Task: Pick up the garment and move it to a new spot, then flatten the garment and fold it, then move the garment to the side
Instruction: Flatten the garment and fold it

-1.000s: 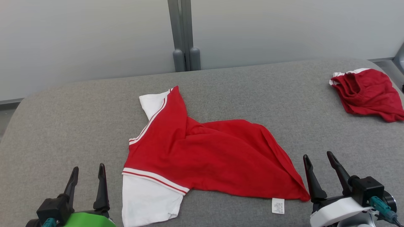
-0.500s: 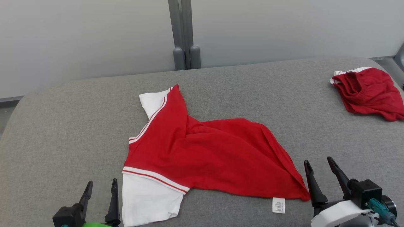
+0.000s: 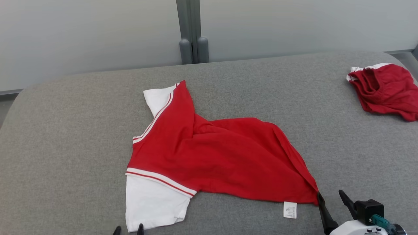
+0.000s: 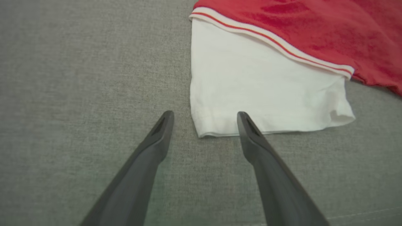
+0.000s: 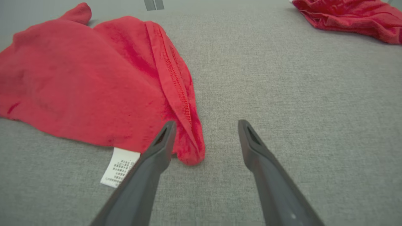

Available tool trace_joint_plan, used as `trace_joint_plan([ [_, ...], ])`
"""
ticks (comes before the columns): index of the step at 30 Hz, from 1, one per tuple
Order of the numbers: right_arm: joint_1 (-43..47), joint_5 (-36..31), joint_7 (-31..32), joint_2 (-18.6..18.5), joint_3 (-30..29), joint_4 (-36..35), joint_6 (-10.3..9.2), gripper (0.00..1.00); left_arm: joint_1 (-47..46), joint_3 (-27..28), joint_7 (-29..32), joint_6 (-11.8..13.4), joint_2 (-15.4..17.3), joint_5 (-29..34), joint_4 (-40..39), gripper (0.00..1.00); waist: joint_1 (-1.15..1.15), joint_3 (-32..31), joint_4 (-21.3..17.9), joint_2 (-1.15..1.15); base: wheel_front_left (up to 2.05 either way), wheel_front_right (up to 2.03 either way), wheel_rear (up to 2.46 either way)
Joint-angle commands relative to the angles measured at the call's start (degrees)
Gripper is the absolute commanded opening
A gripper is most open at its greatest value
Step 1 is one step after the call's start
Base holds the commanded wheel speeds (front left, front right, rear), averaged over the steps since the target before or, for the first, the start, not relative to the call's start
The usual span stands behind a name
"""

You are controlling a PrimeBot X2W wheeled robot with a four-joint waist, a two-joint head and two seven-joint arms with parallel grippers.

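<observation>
**Risk check: both grippers spread at the near edge, nothing held**

Red T-shirt lies mid-bench, twisted across its middle. Left gripper is spread, straddling the cuff corner of the white sleeve. Right gripper is spread, one finger in line with the hem corner, beside the care label. Likely faults:
- pinching one layer, or the bench cover
- catching only the label
- an uneven lift deepening the twist

Second red garment lies at the far right corner, well apart.

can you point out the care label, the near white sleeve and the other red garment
care label [image 3: 290,210], head view, middle of the white tag
near white sleeve [image 4: 257,94], left wrist view, middle of the white panel
other red garment [image 3: 385,89], head view, centre of the crumpled pile
</observation>
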Motion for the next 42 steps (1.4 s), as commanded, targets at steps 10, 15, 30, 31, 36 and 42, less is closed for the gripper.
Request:
trace_joint_plan([
  [10,-5.53,2.68,-0.25,0.74,1.12,9.93,-0.10,1.00,-4.88,-3.41,0.15,-0.12,-0.41,-2.46,6.48,1.00,0.00,2.95,0.82,0.00,0.00,0.00,0.00],
  [15,-6.98,5.61,-0.01,2.03,4.80,14.26,-0.04,0.25,-6.29,-7.47,0.49,-0.21,-1.01,-4.31,9.13,0.09,0.00,3.18,0.76,0.00,0.00,0.00,0.00],
  [30,-11.54,12.63,-0.15,0.28,8.74,3.51,-0.06,0.00,-11.33,-6.60,0.03,-0.12,1.59,-4.88,-3.16,0.00,0.00,4.31,0.23,0.00,0.00,0.00,0.00],
  [31,-12.48,12.84,-0.15,0.14,9.14,2.46,-0.06,0.00,-12.37,-6.44,0.03,-0.12,2.06,-4.70,-4.32,0.00,0.00,4.45,0.12,0.00,0.00,0.00,0.00],
  [36,-19.10,15.50,-0.15,-0.85,11.19,-0.55,-0.06,0.00,-20.01,-7.44,0.03,-0.12,5.10,-4.59,-7.47,0.00,0.00,5.98,-0.59,0.00,0.00,0.00,0.00],
  [42,-32.76,21.84,-0.02,-2.57,13.46,0.42,-0.06,0.00,-36.32,-13.37,1.81,-0.12,8.54,-5.62,-7.41,0.00,0.00,10.89,-0.99,0.00,0.00,0.00,0.00],
])
